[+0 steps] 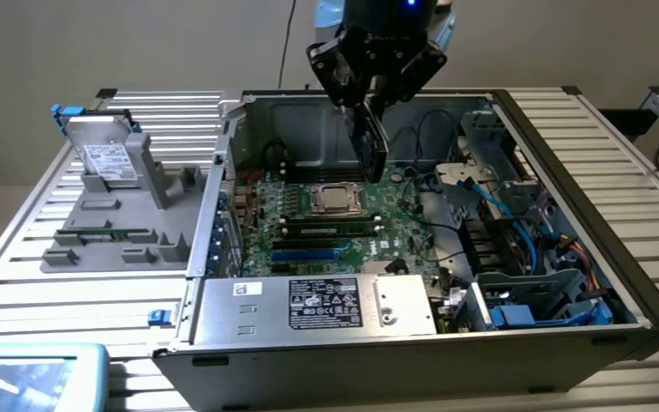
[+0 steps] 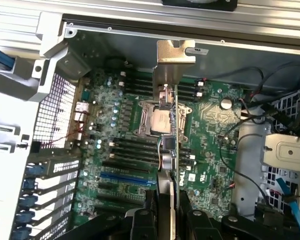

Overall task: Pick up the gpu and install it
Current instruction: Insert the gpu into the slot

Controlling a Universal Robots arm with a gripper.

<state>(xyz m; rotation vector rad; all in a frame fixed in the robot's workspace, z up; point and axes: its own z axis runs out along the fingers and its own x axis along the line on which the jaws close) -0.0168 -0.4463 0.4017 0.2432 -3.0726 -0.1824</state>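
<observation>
Fingers clamped on the gpu, card upright, hanging edge-down. It's above the open case on the worktop, above the motherboard near the CPU socket, toward the case's far wall.

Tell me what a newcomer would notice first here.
First, the black claw holding the gpu on edge above the green motherboard inside the open computer case. Next, the silver hard drive leaning in the grey holder at the exterior view's left.
</observation>
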